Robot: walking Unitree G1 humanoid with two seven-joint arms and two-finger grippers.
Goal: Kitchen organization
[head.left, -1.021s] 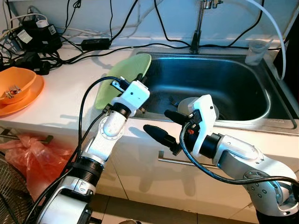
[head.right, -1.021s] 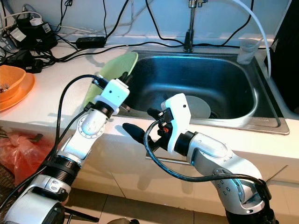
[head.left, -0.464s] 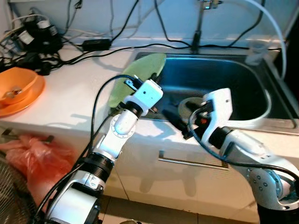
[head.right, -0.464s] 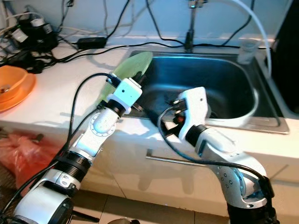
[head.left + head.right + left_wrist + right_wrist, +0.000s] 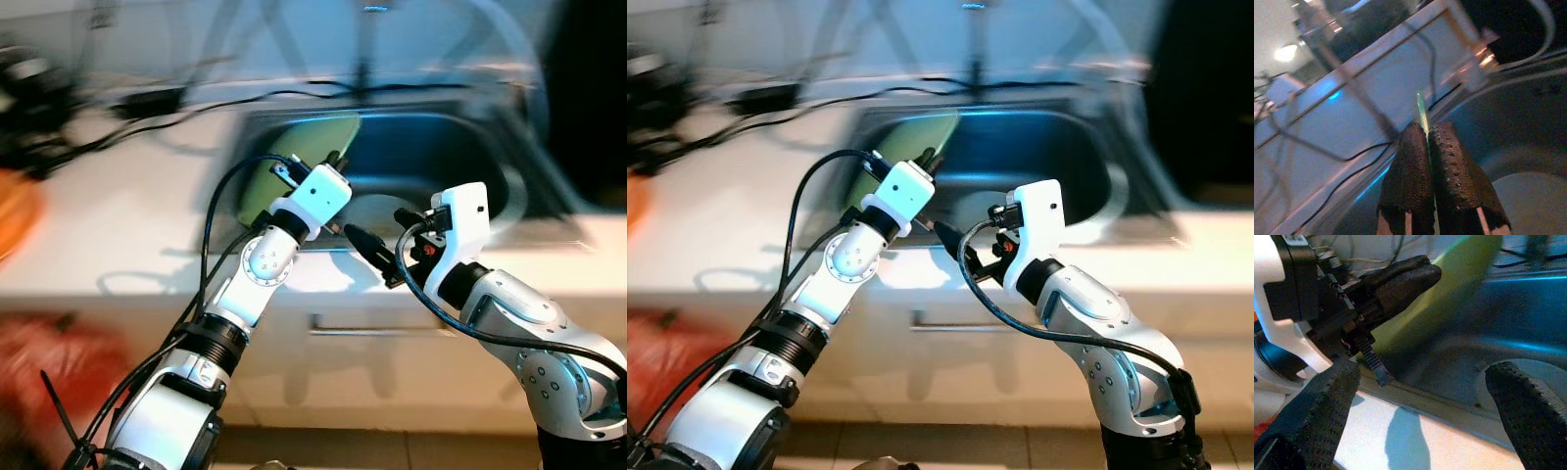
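Note:
A light green plate (image 5: 294,162) stands tilted on edge over the left rim of the steel sink (image 5: 441,147). My left gripper (image 5: 1426,128) is shut on its thin rim (image 5: 1421,110). The plate (image 5: 1459,269) also shows broad and blurred in the right wrist view, with the left gripper's fingers (image 5: 1405,279) clamped on it. My right gripper (image 5: 382,235) is open with its fingers wide apart, hovering at the sink's front edge just right of the left gripper, holding nothing. A grey round plate (image 5: 377,211) lies in the sink bottom.
White counter (image 5: 127,225) stretches to the left, with black cables along the back wall. A cabinet front with a metal handle (image 5: 362,331) is below the sink. A red bag (image 5: 49,362) sits low on the left. The head views are motion-blurred.
The head camera has swung, blurring the scene. The left gripper carried the green plate rightward over the sink. The right gripper moved level toward the sink front.

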